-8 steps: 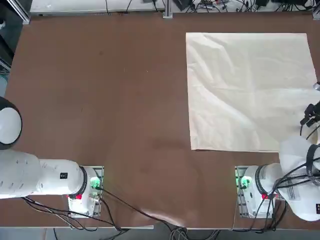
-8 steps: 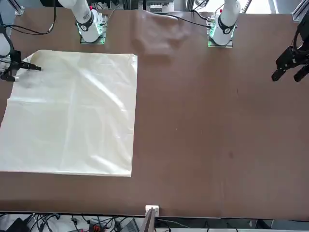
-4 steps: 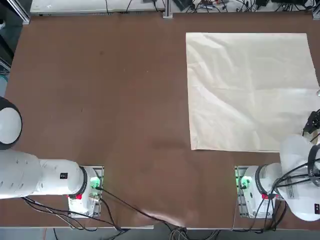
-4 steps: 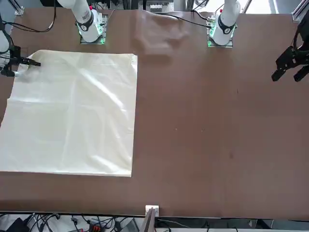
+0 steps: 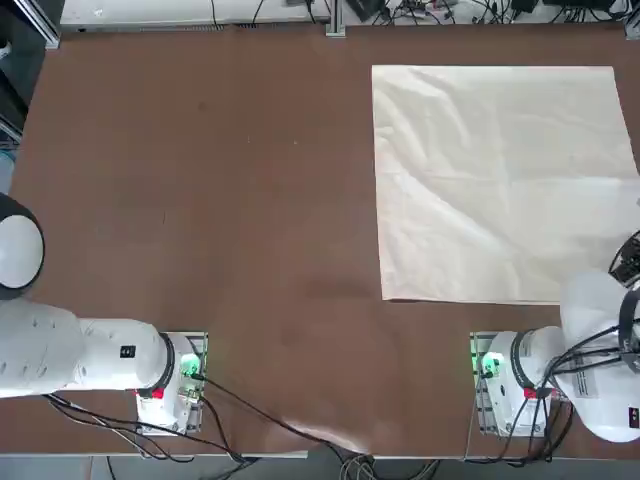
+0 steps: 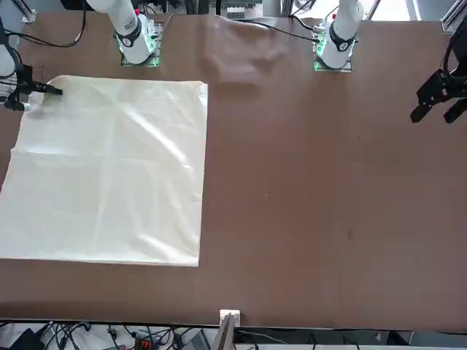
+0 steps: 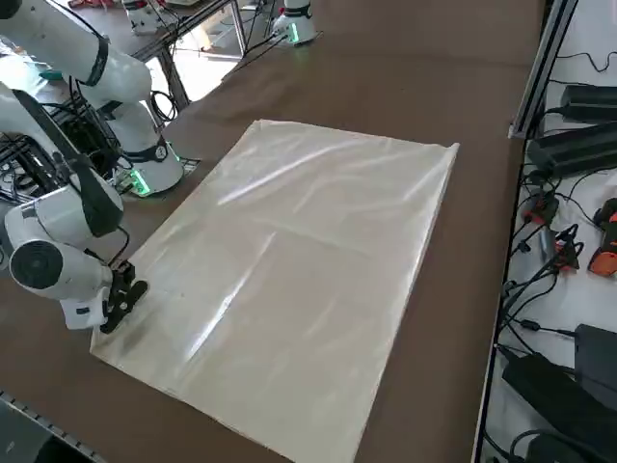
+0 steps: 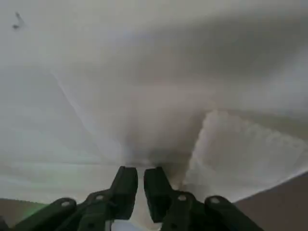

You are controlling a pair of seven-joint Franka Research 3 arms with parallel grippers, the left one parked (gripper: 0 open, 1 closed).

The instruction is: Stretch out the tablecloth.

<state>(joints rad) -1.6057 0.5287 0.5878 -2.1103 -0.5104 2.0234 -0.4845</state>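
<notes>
The right tool (image 8: 140, 190) is low at the near corner of the tablecloth (image 5: 500, 180), close to the robot and at the outer side of the counter (image 5: 200, 180). In the wrist view its two black fingers (image 8: 124, 185) sit almost together, with only a thin slit between them. The cream cloth runs right down into that slit, so it looks like the tool is pinching the cloth edge. In the side view the tool (image 7: 120, 301) sits on that same corner of the tablecloth (image 7: 299, 260).

The tablecloth lies flat on the robot's right half of the brown counter. From above it looks like a neat rectangle with straight edges. Soft creases still run across it, and a long fold line goes slantwise over the middle. Right beside the tool one small bit of cloth is bunched up or folded over. The far corners look flat.

My guess is that most of the job is done, because the cloth is already spread wide. What seems left is to tug the near corner so the last wrinkles and that little bunched bit go smooth, then let go.

I can see no brand, label or writing on the cloth or the counter. The robot's base has a small dark mark on it, but it is too tiny to read.
</notes>
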